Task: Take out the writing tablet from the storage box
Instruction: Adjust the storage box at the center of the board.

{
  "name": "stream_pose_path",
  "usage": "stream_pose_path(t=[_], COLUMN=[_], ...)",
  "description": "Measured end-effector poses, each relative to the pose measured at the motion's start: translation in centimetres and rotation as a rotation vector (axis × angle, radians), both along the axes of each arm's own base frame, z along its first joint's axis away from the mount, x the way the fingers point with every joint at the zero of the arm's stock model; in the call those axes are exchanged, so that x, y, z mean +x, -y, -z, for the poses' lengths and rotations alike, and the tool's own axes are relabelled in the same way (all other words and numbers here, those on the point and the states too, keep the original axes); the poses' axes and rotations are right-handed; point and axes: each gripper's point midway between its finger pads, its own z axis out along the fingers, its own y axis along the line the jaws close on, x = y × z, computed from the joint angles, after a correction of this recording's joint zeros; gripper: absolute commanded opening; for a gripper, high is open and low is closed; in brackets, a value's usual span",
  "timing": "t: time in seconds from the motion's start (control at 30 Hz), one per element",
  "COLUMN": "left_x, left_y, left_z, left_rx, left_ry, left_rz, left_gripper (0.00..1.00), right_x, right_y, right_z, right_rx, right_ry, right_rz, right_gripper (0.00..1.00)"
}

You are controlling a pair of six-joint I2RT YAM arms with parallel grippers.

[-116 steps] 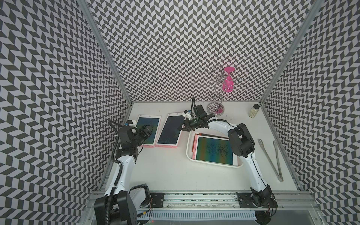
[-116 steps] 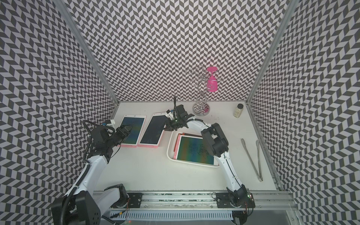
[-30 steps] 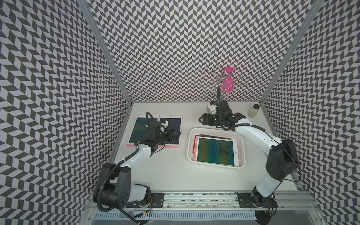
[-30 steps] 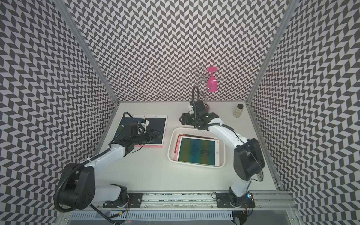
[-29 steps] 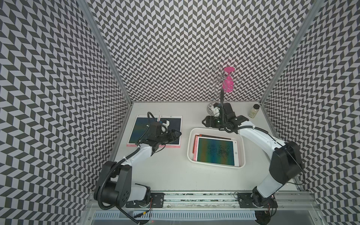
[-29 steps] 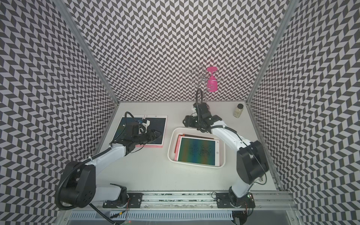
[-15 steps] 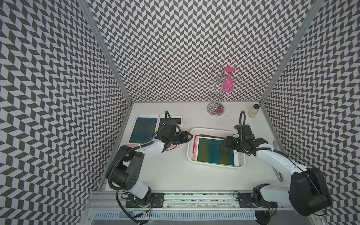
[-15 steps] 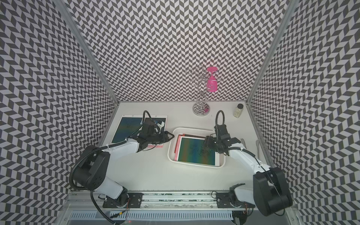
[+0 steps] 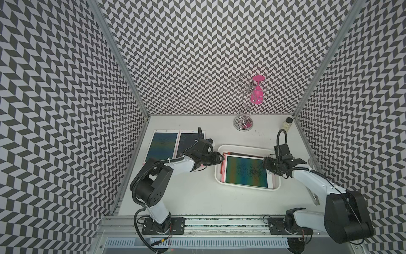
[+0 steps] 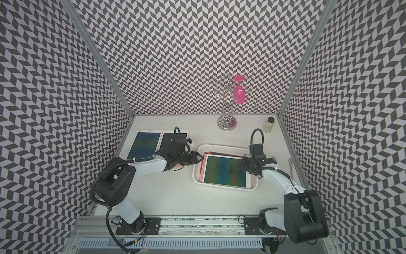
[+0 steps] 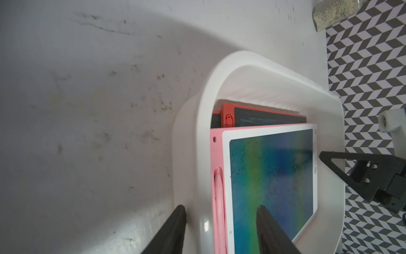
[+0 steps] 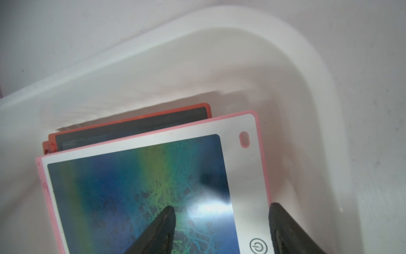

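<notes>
The storage box (image 9: 243,147) is a shallow white tray in the middle of the table, seen in both top views. In it lies a writing tablet (image 9: 246,171) with a pink frame and a rainbow screen, on top of an orange-red tablet (image 9: 226,153) that peeks out at the far side. My left gripper (image 9: 220,159) is open at the box's left end. In the left wrist view (image 11: 222,211) one finger is outside the wall and one is over the screen. My right gripper (image 9: 267,163) is open at the right end, astride the tablet's (image 12: 153,187) button edge.
Two more tablets (image 9: 162,146) (image 9: 189,143) lie flat at the far left of the table. A wire rack (image 9: 243,123) holding a pink glass (image 9: 256,94) stands at the back, with a small jar (image 9: 287,124) in the back right corner. Metal tongs (image 10: 291,163) lie along the right wall.
Within the last second the left gripper came from the table's tablets to the box's left end. The right gripper swung from beside the rack to the box's right end.
</notes>
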Motion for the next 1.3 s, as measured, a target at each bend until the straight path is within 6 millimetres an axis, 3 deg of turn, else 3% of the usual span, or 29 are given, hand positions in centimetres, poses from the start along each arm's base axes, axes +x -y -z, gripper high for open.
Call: stream_pose_path(t=[0.17,0.67,0.93,1.17,1.3], left_x=[-1.8,-1.9,-1.6,-1.5,-1.3], left_y=[1.9,1.8,1.5,1.4,1.6], left_z=[-0.1,0.0,0.0,0.5,0.6], left_rx=[-0.007,-0.001,-0.003,0.003,0.003], left_ry=[-0.013,-0.020,-0.021,-0.035,-0.040], left_rz=[0.046,0.042,0.035,0.032,0.037], left_gripper=[0.52,0.50,0.43,0.27,0.24], right_x=[0.0,0.2,2.2,2.8,3.0], right_y=[1.3,4.1,4.1,3.3,3.1], right_z=[1.0,1.4,1.6,1.5,1.4], right_rx=[-0.051,-0.189,-0.209,-0.188,-0.188], right_ry=[-0.030,-0.041,-0.023,-0.002,0.008], right_rz=[0.045,0.143,0.123,0.068,0.046], right_gripper=[0.70,0.71,0.71,0.71,0.72])
